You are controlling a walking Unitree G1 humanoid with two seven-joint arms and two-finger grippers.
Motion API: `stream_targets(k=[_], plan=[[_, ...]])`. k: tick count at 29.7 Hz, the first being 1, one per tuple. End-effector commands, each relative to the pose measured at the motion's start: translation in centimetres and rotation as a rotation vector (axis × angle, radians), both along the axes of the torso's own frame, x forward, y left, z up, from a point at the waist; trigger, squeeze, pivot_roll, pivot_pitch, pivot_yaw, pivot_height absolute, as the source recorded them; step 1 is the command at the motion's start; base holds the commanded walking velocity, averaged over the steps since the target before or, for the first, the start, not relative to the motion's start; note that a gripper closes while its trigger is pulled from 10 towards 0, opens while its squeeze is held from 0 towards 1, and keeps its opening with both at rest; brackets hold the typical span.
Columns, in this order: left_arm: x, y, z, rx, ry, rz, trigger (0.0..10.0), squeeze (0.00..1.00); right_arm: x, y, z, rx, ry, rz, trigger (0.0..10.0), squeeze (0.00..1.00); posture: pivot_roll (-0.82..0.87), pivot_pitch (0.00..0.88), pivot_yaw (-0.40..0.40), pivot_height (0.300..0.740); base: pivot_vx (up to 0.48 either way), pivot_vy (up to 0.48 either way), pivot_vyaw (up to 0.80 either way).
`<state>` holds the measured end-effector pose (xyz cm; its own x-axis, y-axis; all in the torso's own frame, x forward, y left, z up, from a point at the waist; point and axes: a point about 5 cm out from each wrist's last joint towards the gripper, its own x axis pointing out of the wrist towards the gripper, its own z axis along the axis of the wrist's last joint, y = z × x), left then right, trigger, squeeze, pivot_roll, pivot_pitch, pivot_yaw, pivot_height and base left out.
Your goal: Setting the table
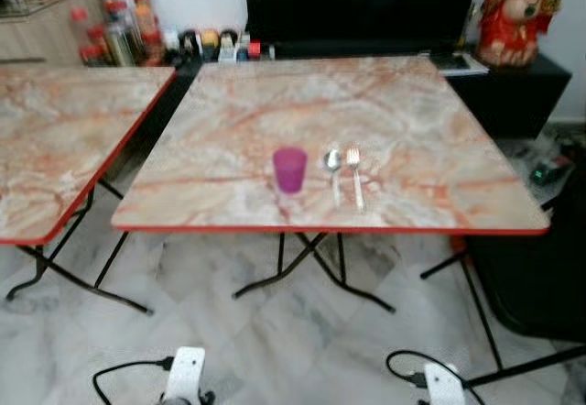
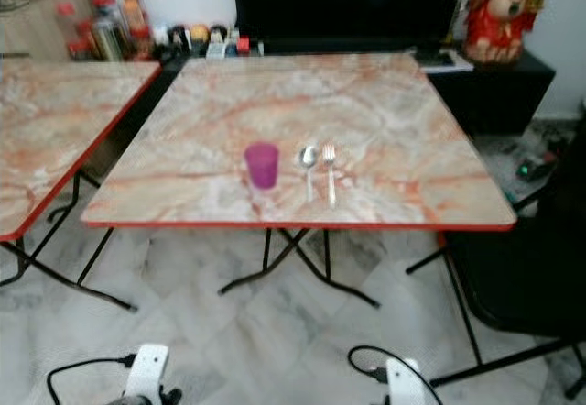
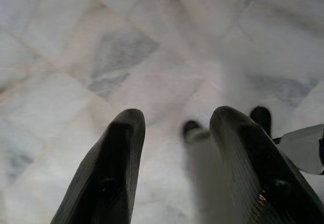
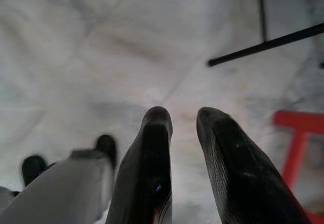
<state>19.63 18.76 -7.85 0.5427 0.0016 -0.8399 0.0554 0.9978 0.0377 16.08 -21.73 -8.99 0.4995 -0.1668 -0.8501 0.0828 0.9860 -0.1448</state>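
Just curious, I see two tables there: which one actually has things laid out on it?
The middle table: a purple cup, spoon and fork sit near its front edge.

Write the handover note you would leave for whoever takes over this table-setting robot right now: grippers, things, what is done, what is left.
Left gripper: open, empty, hanging over the floor.
Right gripper: open, empty, also down by the floor.
On the table, near its front edge: purple cup, then spoon and fork side by side to its right.
Done: cup, spoon and fork are laid.
Left: no plate is on the table, so one probably still has to come.
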Motion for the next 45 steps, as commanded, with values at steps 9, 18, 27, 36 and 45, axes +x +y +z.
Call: stream_targets(k=[9,18,27,36,45], plan=[[0.16,0.57,0.15,0.027,-0.02,0.053,10.0,0.0,0.51,0.49,0.11,0.01,-0.011,-0.009,10.0,0.0,-0.02,0.0,-0.018,0.74,0.0,-0.091,0.0],[0.32,0.57,0.23,0.018,-0.023,0.064,10.0,0.0,0.76,0.53,0.22,0.015,-0.019,0.0,10.0,0.0,-0.01,0.0,-0.022,0.74,0.033,0.0,0.0],[0.43,0.66,0.29,0.025,-0.02,0.069,10.0,0.0,0.86,0.57,0.24,0.012,-0.014,0.001,10.0,0.0,-0.01,0.0,-0.016,0.74,0.375,0.0,0.0],[0.52,0.64,0.33,0.026,-0.021,0.071,10.0,0.0,0.93,0.55,0.27,0.011,-0.015,-0.002,10.0,0.0,-0.01,0.0,-0.017,0.74,0.395,0.0,-0.32],[0.66,0.68,0.4,0.028,-0.022,0.074,10.0,0.0,1.15,0.62,0.36,0.016,-0.022,0.009,10.0,0.0,0.0,0.0,-0.018,0.74,0.396,0.0,0.0]])
